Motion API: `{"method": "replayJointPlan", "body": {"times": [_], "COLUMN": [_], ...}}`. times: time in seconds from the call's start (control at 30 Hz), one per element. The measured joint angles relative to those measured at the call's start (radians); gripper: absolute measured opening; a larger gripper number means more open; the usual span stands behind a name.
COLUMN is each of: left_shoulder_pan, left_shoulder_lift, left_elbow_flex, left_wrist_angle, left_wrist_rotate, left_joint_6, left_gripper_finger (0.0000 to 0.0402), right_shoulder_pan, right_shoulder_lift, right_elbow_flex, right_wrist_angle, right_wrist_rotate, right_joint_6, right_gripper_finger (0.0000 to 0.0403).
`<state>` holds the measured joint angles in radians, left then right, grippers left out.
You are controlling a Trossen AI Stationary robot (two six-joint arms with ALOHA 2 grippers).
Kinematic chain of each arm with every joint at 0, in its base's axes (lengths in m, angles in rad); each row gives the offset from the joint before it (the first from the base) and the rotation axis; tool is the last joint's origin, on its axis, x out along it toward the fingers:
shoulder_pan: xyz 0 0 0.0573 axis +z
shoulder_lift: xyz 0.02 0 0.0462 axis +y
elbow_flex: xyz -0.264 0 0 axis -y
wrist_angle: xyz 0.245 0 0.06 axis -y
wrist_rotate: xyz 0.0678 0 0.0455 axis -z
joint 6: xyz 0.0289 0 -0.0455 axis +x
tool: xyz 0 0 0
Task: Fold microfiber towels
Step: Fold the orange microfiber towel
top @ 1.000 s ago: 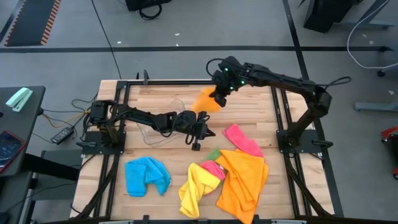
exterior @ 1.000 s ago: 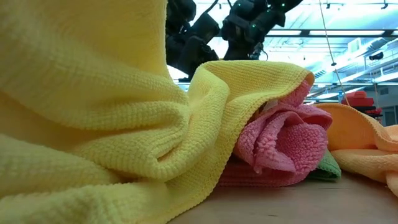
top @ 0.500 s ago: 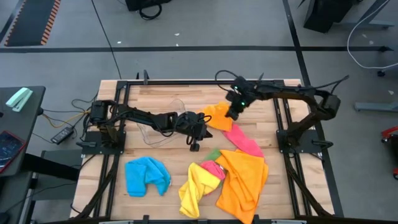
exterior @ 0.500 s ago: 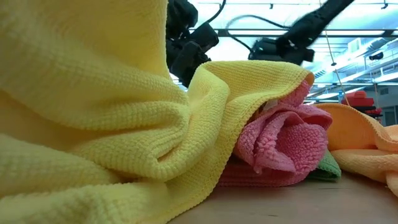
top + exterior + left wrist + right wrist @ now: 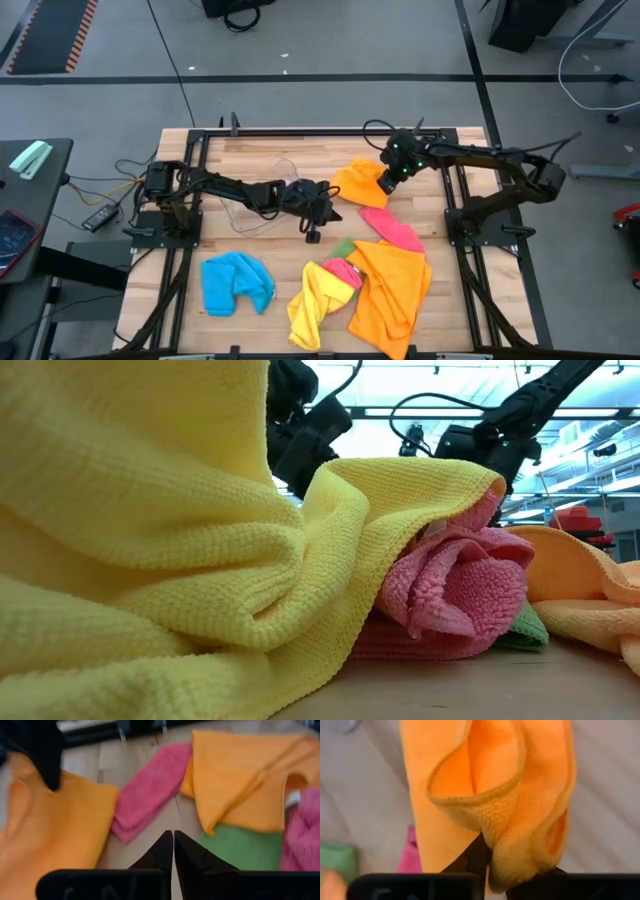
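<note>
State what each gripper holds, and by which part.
The right gripper pinches a bunched edge of the small orange towel. The left gripper is shut on nothing, beside that towel.

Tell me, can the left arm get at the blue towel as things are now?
Probably yes. The blue towel lies alone on the left arm's side of the table, with bare wood between it and the left gripper, which is shut and holds nothing.
</note>
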<state>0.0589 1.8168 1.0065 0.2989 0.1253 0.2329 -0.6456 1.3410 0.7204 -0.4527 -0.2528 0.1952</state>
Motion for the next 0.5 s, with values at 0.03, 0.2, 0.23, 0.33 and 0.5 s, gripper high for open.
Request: {"method": "replayJointPlan", "body": {"times": [0.03, 0.2, 0.23, 0.33, 0.5], "left_shoulder_pan": [0.0, 0.0, 0.0, 0.004, 0.015], "left_shoulder_lift": [0.0, 0.001, 0.001, 0.001, 0.001], "left_elbow_flex": [0.0, 0.0, 0.0, 0.002, 0.001], "left_wrist_angle": [-0.012, 0.064, 0.094, 0.134, 0.146], "left_wrist_rotate": [0.0, 0.0, 0.0, 0.0, -0.013], "left_joint_6": [0.017, 0.117, 0.124, 0.127, 0.052], "left_gripper_finger": [0.0029, 0.003, 0.0028, 0.0023, 0.0023], "right_shoulder_pan": [0.0, 0.019, 0.032, 0.067, 0.079], "right_shoulder_lift": [0.001, 0.011, 0.019, 0.025, -0.003], "right_elbow_flex": [0.0, 0.0, 0.0, 0.0, 0.001], "right_wrist_angle": [0.024, 0.175, 0.192, 0.186, 0.116], "right_wrist_rotate": [0.006, 0.015, 0.013, 0.013, 0.095], "right_joint_6": [-0.012, -0.02, -0.023, -0.048, -0.116], "right_gripper_finger": [0.0068, 0.0103, 0.0108, 0.0119, 0.0124]}}
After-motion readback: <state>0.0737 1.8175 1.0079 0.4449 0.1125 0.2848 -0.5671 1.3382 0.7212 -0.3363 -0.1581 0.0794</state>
